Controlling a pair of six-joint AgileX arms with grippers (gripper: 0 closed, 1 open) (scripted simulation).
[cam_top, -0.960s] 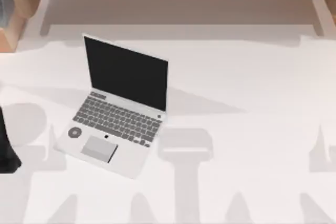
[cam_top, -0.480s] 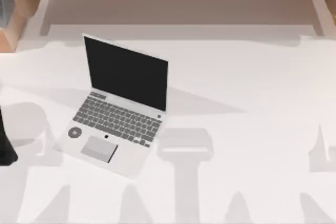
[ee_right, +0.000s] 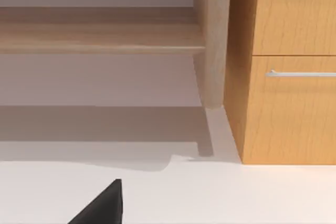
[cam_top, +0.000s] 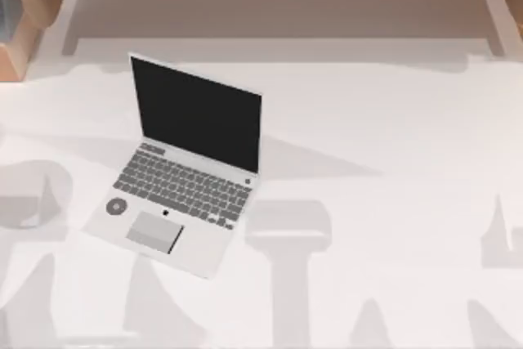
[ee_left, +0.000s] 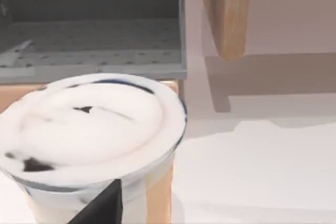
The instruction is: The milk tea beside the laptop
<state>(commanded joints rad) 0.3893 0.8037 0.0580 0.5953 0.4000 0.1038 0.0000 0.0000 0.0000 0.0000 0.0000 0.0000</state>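
The milk tea [ee_left: 86,129] is seen close before the left gripper [ee_left: 100,208]; its finger state cannot be told. The laptop [cam_top: 184,165] is opened on the white table [cam_top: 392,161].

Dark left arm gone from the table's [cam_top: 392,136] left edge.

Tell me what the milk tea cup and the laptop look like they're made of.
The milk tea cup looks like smooth plastic or coated paper: a creamy white domed lid with a thin bluish rim and a faint sheen. The laptop looks like matte silver metal or plastic, with grey keys and a flat black screen. This is a rendered scene, so both are guesses.
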